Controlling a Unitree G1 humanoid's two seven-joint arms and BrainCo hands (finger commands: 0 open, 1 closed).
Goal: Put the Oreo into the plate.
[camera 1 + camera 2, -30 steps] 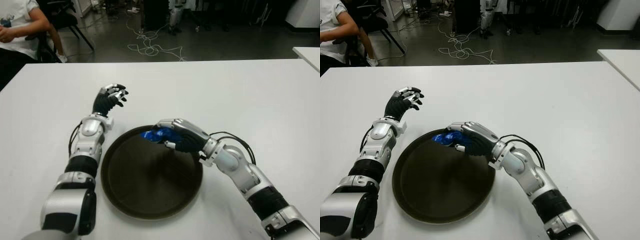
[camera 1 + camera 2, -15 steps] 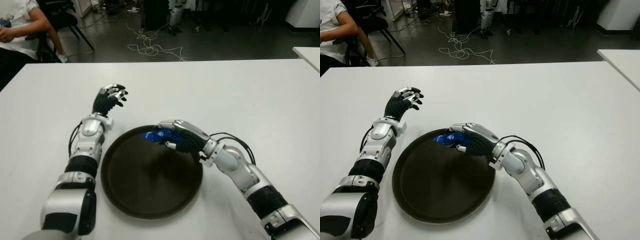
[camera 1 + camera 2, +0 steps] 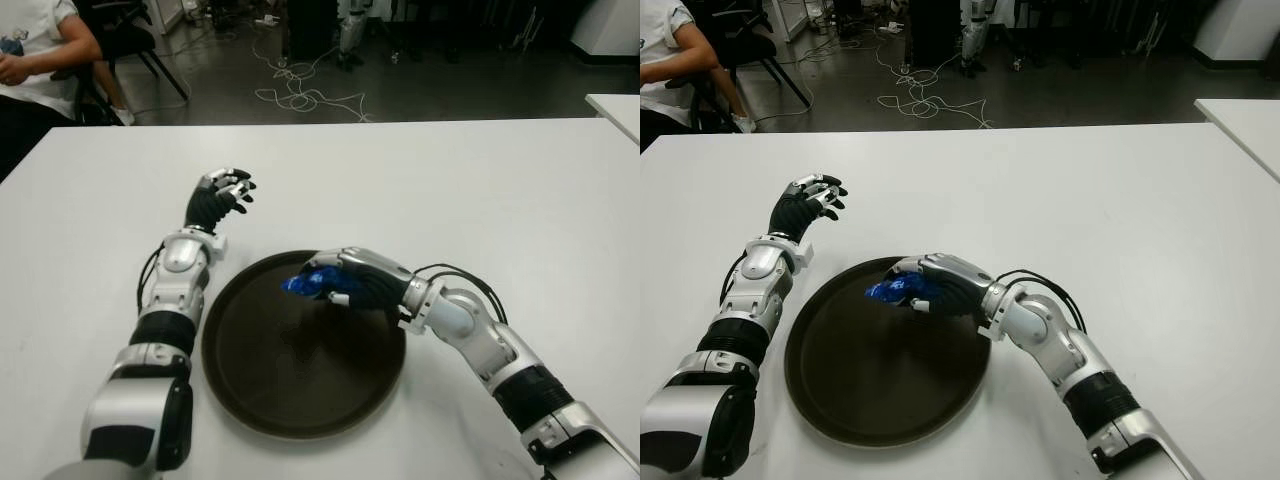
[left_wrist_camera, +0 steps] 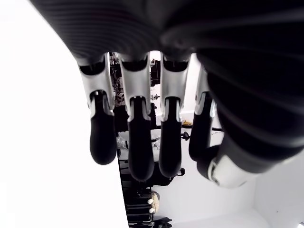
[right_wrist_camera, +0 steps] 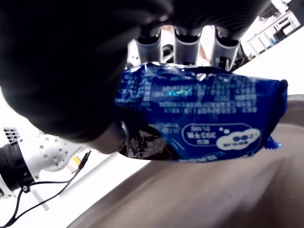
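Now that my right hand [image 3: 345, 280] has dipped lower over the plate [image 3: 300, 400] than a second ago, the Oreo [image 3: 303, 284] pack hangs just above the plate's far inner part, my fingers [image 5: 183, 47] closed around it. Earlier it sat higher, by the far rim; I judge release is close. My left hand [image 3: 218, 196] shows beyond the plate's left side over the worktop [image 3: 480, 190], unmoved, fingers loosely curled on nothing.

The round dark plate [image 3: 300, 400] sat on the white table [image 3: 480, 190]; the right hand [image 3: 345, 281] held the blue Oreo packet [image 3: 301, 284] over its far rim, with the left hand [image 3: 220, 195] beyond, to the plate's left.
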